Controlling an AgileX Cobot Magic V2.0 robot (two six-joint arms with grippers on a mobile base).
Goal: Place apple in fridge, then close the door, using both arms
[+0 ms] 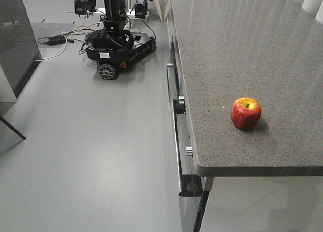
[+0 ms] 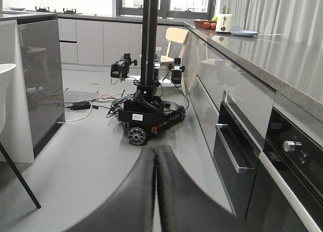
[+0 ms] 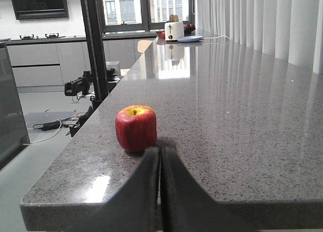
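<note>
The red and yellow apple (image 1: 246, 112) sits upright on the speckled grey countertop (image 1: 242, 50), near its front edge. In the right wrist view the apple (image 3: 136, 128) lies just beyond and slightly left of my right gripper (image 3: 160, 150), which is shut and empty, low at the counter's front edge. My left gripper (image 2: 155, 148) is shut and empty, hanging over the grey floor beside the counter's drawers. A dark grey panel (image 2: 40, 80) stands at the left; I cannot tell whether it is the fridge. No open fridge door shows.
A black wheeled robot base (image 1: 118, 47) with a mast and cables stands on the floor ahead. Oven and drawer fronts with metal handles (image 1: 176, 136) line the counter's left side. A toaster (image 3: 173, 31) and plate sit at the counter's far end. A chair (image 2: 171, 42) stands behind.
</note>
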